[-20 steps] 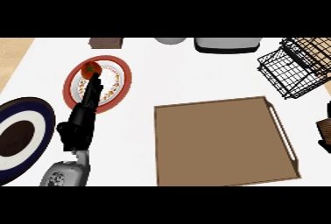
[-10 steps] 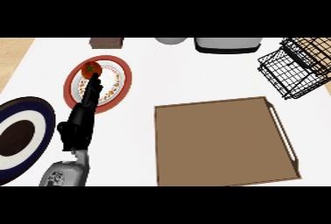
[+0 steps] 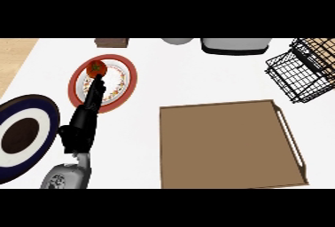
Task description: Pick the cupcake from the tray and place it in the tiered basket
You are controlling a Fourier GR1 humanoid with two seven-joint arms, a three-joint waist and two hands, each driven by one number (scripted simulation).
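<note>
L robot hand (image 3: 81, 126), straight-fingered, tip at tomato (image 3: 97, 68) on red-rimmed plate (image 3: 131, 76); tray (image 3: 222, 146) ctr-right, wire basket (image 3: 302, 73) top R.

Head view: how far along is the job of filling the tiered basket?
Done: the cupcake is picked up off the tray. No cupcake is visible in the tiered basket or on the brown tray, which lies bare. In hand: the cupcake, in the right hand, now out of view. The left hand reaches over the red-rimmed plate, straight fingers at a red tomato-like fruit, not curled round it. Left: placing the cupcake in the tiered basket.
</note>
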